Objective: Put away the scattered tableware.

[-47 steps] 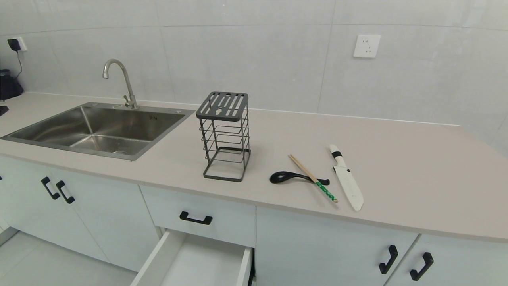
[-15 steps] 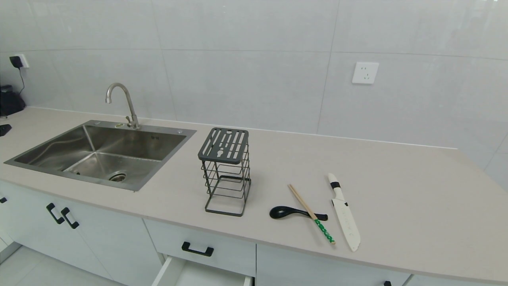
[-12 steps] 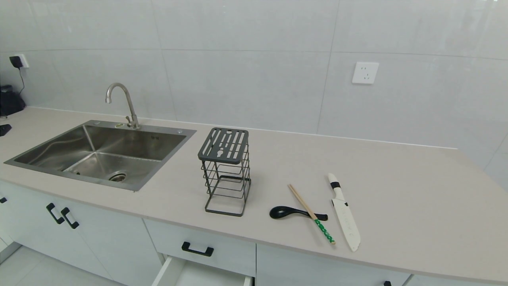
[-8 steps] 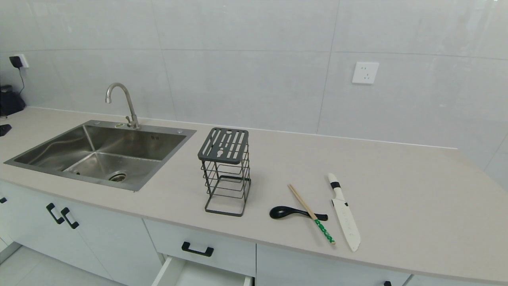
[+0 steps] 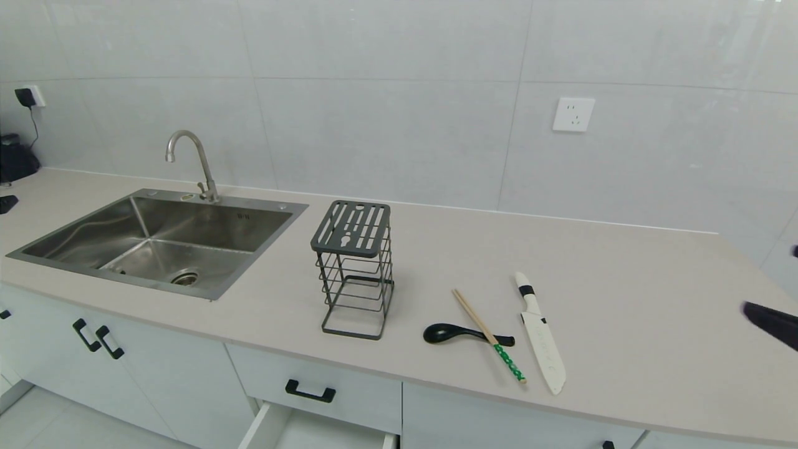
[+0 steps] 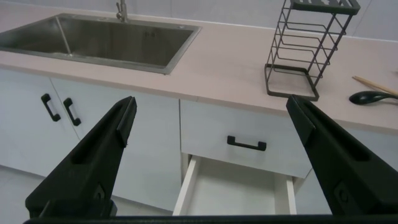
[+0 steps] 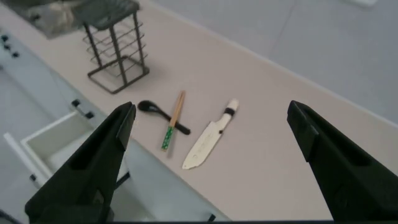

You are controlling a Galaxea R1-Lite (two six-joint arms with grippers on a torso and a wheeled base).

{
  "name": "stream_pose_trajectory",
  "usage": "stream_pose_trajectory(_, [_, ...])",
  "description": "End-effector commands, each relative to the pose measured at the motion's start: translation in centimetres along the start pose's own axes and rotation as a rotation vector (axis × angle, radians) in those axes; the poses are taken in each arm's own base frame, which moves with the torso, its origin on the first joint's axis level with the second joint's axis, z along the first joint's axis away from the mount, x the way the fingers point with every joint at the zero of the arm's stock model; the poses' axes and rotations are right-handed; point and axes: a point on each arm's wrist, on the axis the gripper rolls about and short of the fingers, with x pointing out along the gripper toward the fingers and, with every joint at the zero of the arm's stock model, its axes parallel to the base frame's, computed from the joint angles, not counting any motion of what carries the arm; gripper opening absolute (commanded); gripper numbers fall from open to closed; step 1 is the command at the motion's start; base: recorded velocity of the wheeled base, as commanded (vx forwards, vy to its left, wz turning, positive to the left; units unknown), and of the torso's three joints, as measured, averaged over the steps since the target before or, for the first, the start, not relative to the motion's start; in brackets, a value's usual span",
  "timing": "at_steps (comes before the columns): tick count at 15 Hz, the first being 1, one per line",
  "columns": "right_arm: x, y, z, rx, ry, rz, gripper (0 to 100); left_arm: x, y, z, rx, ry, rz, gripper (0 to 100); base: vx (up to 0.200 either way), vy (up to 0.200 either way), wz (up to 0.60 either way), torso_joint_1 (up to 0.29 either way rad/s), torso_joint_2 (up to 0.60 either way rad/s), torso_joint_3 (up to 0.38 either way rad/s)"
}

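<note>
Countertop (image 5: 623,280) holds knife (image 5: 541,337), chopsticks (image 5: 489,335) and spoon (image 5: 446,333), well apart from the right gripper (image 7: 210,115). Its fingers (image 7: 93,162) spread wide, empty. So does the left gripper (image 6: 210,106).

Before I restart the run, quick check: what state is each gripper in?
Left gripper: open, holding nothing.
Right gripper: open, holding nothing.

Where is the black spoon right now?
In the head view, the black spoon lies on the countertop, right of the wire rack, its handle under the chopsticks, with the knife beyond.
</note>
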Motion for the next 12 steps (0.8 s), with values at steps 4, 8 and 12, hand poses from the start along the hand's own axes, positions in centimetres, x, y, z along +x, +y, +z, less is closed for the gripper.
stream_pose_trajectory(4, [17.7,3.1,-4.4,-0.064,0.453,0.244,100,0.0,0.0,0.0,0.000,0.002,0.000,100,0.000,0.000,0.00,0.000,0.00,0.000])
stream_pose_trajectory(8, [20.5,4.1,-7.3,-0.068,0.565,0.283,100,0.0,0.0,0.0,-0.001,0.002,0.000,100,0.000,0.000,0.00,0.000,0.00,0.000])
stream_pose_trajectory(12, [22.0,4.5,-10.1,-0.069,0.598,0.289,100,0.0,0.0,0.0,-0.001,0.002,0.000,100,0.000,0.000,0.00,0.000,0.00,0.000])
